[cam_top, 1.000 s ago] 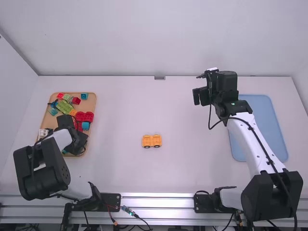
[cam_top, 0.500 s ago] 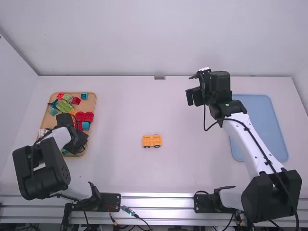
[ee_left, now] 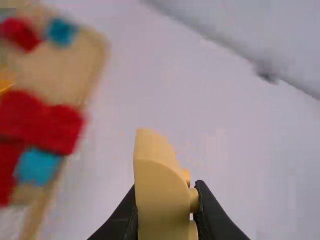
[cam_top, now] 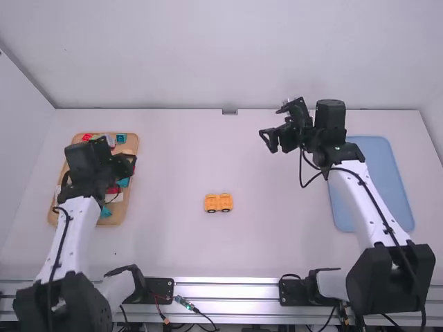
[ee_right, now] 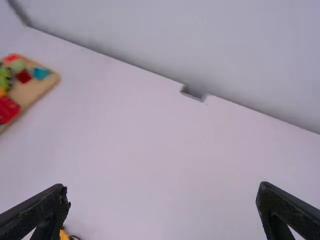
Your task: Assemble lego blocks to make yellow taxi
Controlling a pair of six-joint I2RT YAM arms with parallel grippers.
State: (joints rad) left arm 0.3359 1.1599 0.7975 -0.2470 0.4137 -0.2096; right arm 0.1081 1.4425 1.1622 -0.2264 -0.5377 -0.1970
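One blue tray (cam_top: 386, 169) by the white table's (cam_top: 277, 242) right edge; one small grey bracket (cam_top: 230, 111), far edge, middle; metal rails (cam_top: 228, 290), near edge.

This looks like a robotics lab. The left arm (cam_top: 73, 232) and right arm (cam_top: 356, 200) stand along a metal rail (cam_top: 225, 290) with exposed wires (cam_top: 196, 309), at a white table (cam_top: 277, 238) by plain walls (cam_top: 228, 55).

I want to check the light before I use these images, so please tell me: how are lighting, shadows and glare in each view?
High view: soft light over the table, faint shadows, bright streaks on the metal rail. Left wrist view: no hard glare on the yellow block. Right wrist view: soft shading on the wall; the black fingers look much darker.
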